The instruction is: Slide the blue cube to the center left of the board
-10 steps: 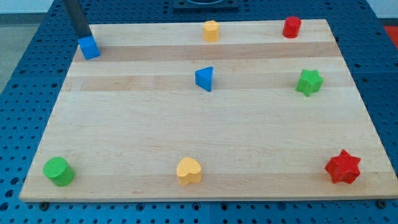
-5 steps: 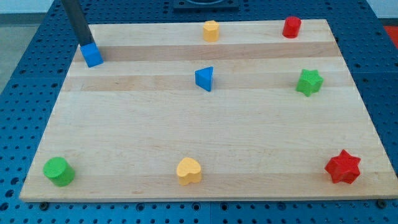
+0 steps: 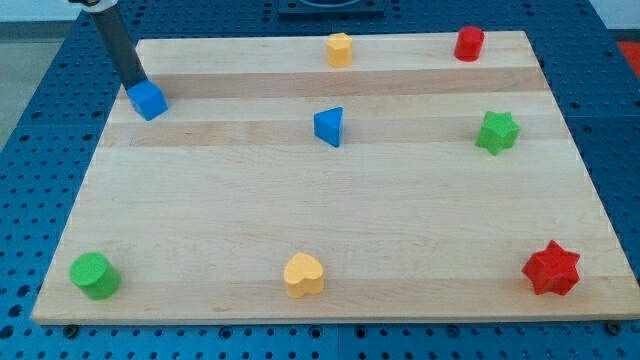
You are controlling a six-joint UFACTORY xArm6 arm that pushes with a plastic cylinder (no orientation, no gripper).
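The blue cube [image 3: 148,100] sits near the board's upper left edge. My tip [image 3: 133,83] is just above and left of it, touching or nearly touching its top-left side. The dark rod rises toward the view's top left. The wooden board [image 3: 330,230] fills most of the view.
A blue triangular block [image 3: 329,127] lies at centre top. A yellow block [image 3: 340,48] and a red cylinder [image 3: 469,43] are along the top edge. A green star [image 3: 497,131], red star [image 3: 551,268], yellow heart [image 3: 304,274] and green cylinder [image 3: 94,275] lie elsewhere.
The blue cube has slid down the view along the left side, with a slight turn. My tip followed it down from the top-left corner.
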